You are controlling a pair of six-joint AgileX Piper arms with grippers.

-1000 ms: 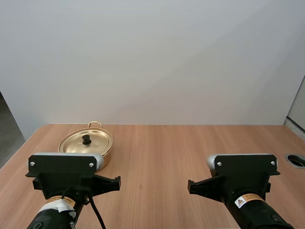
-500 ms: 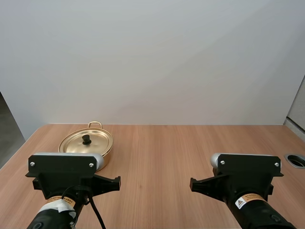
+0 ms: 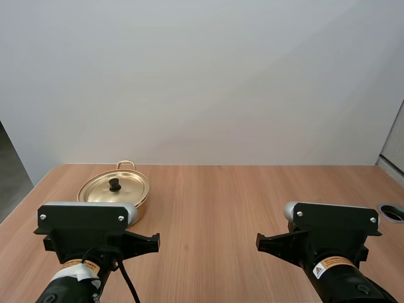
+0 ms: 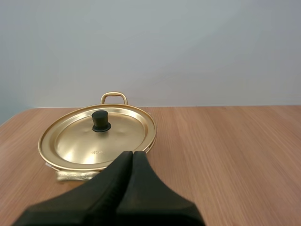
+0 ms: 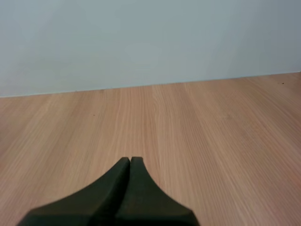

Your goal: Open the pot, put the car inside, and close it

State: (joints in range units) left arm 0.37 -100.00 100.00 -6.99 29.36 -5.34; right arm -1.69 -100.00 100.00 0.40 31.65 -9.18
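A gold pot (image 3: 114,189) stands at the far left of the wooden table, its lid (image 4: 99,136) on and a black knob (image 4: 100,121) in the lid's middle. One loop handle (image 4: 114,98) sticks out on the pot's far side. My left gripper (image 4: 132,153) is shut on nothing, well above the table just short of the pot's near rim. The left arm (image 3: 88,237) sits in front of the pot in the high view. Over bare wood on the right side, my right gripper (image 5: 130,159) is shut with nothing in it; its arm (image 3: 328,237) is at the near right.
A round cable hole (image 3: 392,212) is cut into the table at its right edge. A plain wall closes off the far edge. Bare wood lies between the pot and the right arm.
In the high view the right arm has drifted a little to the right. The left arm and the pot have not moved.
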